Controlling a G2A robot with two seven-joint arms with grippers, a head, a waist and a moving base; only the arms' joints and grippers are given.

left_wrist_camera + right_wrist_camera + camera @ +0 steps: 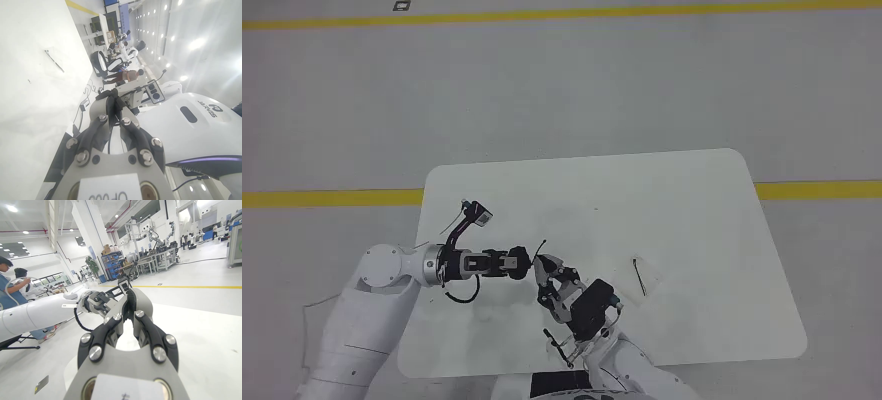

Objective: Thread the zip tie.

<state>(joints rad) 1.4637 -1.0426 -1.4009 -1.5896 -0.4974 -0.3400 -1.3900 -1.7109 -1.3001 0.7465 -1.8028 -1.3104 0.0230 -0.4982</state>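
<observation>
Zip tie [539, 250]: thin black strip, held off the worktop where the left claw [526, 264] and right claw [543, 271] meet tip to tip, both closed. Its free end slants up and away past the tips. Spare: black, lying flat, out beyond the right claw.

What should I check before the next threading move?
1. Left claw shut on the zip tie: ok.
2. Right claw shut: ok. Whether it grips the tie's other end: cannot tell.
3. Both claws meeting close together above the table: ok.
4. Tail lined up with the head's slot: cannot tell, hidden between the fingers.
5. Spare tie lying clear of both arms: ok.
</observation>
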